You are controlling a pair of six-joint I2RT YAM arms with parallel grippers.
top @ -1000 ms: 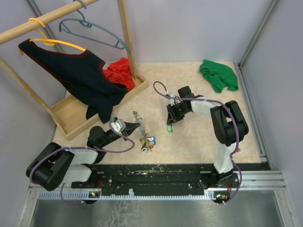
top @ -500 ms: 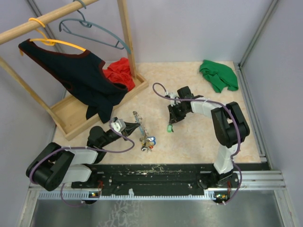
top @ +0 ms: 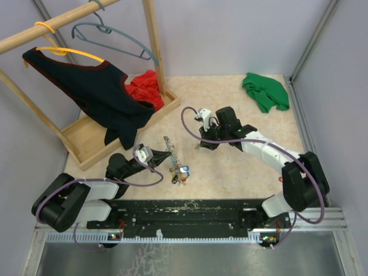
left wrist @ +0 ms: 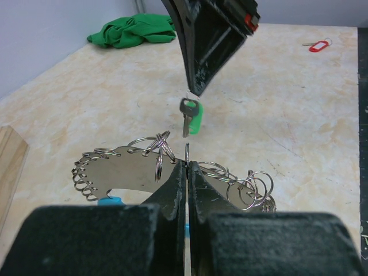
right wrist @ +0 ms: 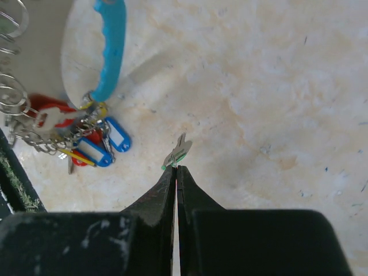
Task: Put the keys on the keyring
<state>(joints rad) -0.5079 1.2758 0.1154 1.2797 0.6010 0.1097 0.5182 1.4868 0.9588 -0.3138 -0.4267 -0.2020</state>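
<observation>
My left gripper (left wrist: 187, 162) is shut on the keyring (left wrist: 115, 165), holding this silvery loop of small rings upright just off the table. In the top view the keyring (top: 169, 148) stands by the left gripper (top: 163, 152), its blue, yellow and red tags (top: 181, 174) hanging below. My right gripper (right wrist: 176, 167) is shut on the little ring of the green key (right wrist: 179, 152). The green key (left wrist: 191, 117) dangles from the right gripper's fingertips (left wrist: 198, 86), just beyond the keyring. A red key (left wrist: 316, 45) lies on the table farther off. The keyring's light-blue segment (right wrist: 111, 49) and tags (right wrist: 98, 148) lie left of the right gripper (top: 199, 146).
A wooden clothes rack (top: 154, 46) stands at the back left, with its tray base (top: 86, 141), a black vest (top: 95, 95) on a yellow hanger and a red cloth (top: 145, 89). A green cloth (top: 264, 91) lies back right. A metal rail (top: 190, 221) runs along the near edge.
The right gripper has shut on the green key, lifted it off the table and turned in place. The left gripper and keyring have stayed put.
</observation>
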